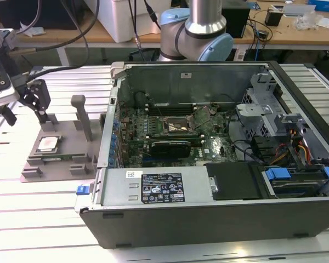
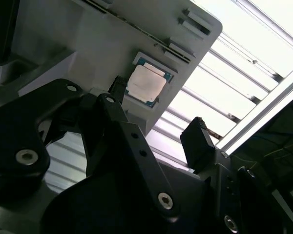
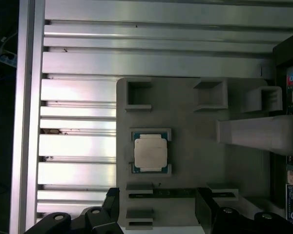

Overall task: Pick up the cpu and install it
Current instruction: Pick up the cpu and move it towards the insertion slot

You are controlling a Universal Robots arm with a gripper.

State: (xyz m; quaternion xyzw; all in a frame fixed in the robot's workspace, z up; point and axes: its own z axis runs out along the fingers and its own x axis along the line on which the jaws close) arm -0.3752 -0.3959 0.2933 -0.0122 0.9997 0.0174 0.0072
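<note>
Hanging over the grey fixture [image 1: 66, 136] at the exterior view's left, the gripper [image 1: 26, 112] has its two black fingers [image 1: 41, 104] spread wide with nothing between them. The cpu [image 1: 47, 144] lies flat in a shallow square seat on that fixture, silver top upward and a thin green rim showing around it, with low grey tabs along two of its sides. No finger touches it. In the exterior view the nearer fingertip is well above the part of the fixture beyond the chip, and it does not touch the grey surface. In the first wrist view the cpu [image 3: 150, 152] sits squarely in its seat on the fixture [image 3: 195, 161], clear of the parted gripper [image 3: 157, 195]. In the second wrist view the same chip [image 2: 145, 84] appears past one fingertip [image 2: 118, 84], the gripper [image 2: 158, 105] gaping wide. An upright grey post [image 1: 81, 115] rises from the fixture beside the chip. The fixture rests on a table of aluminium slats [image 1: 44, 213]. To the exterior view's right, well apart from the chip, stands an open computer case [image 1: 208, 213] with its motherboard exposed; a square metal-framed socket [image 1: 178, 127] sits near the board's middle and a long black expansion card [image 1: 170, 147] just in front of it.
</note>
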